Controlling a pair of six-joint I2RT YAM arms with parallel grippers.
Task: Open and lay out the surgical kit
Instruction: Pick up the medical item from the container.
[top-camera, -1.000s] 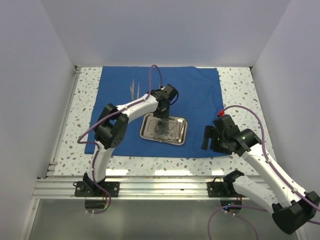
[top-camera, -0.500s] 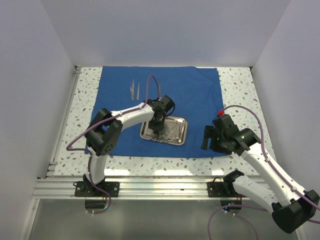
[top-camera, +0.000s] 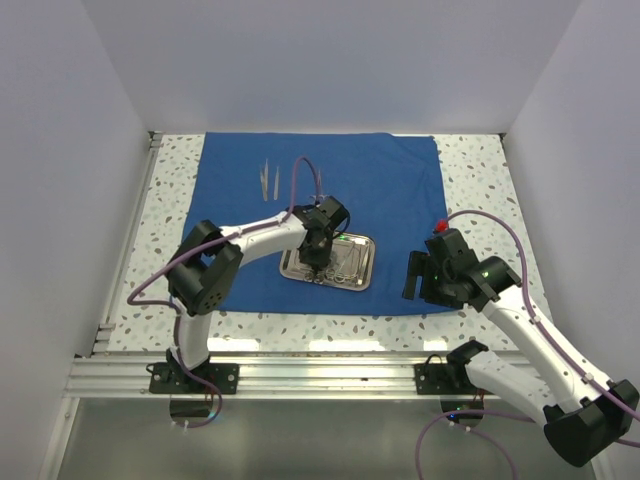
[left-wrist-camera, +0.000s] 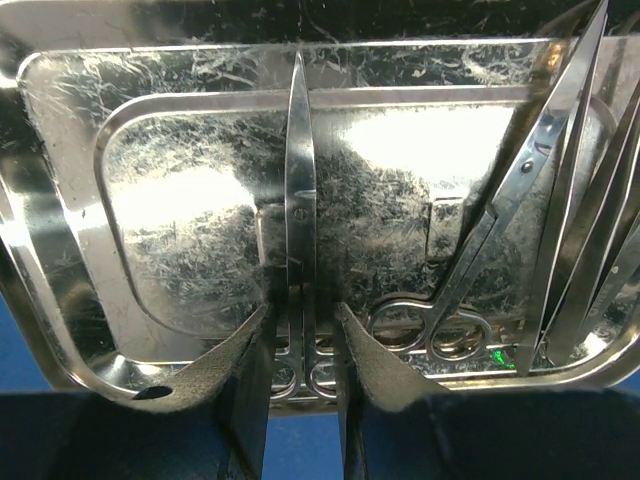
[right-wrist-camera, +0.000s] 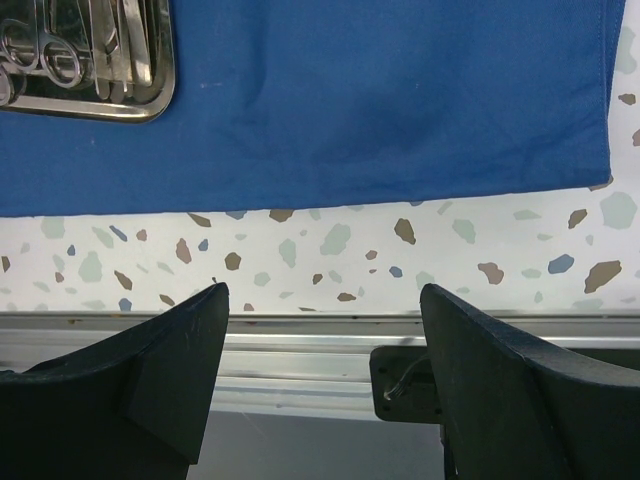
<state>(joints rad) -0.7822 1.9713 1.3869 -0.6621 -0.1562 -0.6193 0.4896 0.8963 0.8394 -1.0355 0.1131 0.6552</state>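
The blue cloth (top-camera: 400, 190) lies spread flat on the speckled table (top-camera: 480, 170). The steel tray (top-camera: 364, 262) sits on it toward the cloth's 6 o'clock edge. Two tweezers (top-camera: 268, 179) lie side by side on the bare cloth at 11 o'clock from the tray, well apart from it.

The left gripper (left-wrist-camera: 302, 355) is down inside the tray. Its fingers (left-wrist-camera: 245, 365) are drawn narrow, one on each side of a pair of scissors (left-wrist-camera: 298, 190) just above the finger rings (blades pointing to 12 o'clock in the wrist view). I cannot tell whether the pads actually press the steel. A second pair of scissors (left-wrist-camera: 497, 220) lies tilted at 3 o'clock from the first, with more slim instruments (left-wrist-camera: 585, 230) against the tray's right wall.

The right gripper (right-wrist-camera: 320, 370) hangs at 4 o'clock from the tray, over the cloth's near edge. Its fingers (right-wrist-camera: 500, 390) are spread wide with nothing between them.
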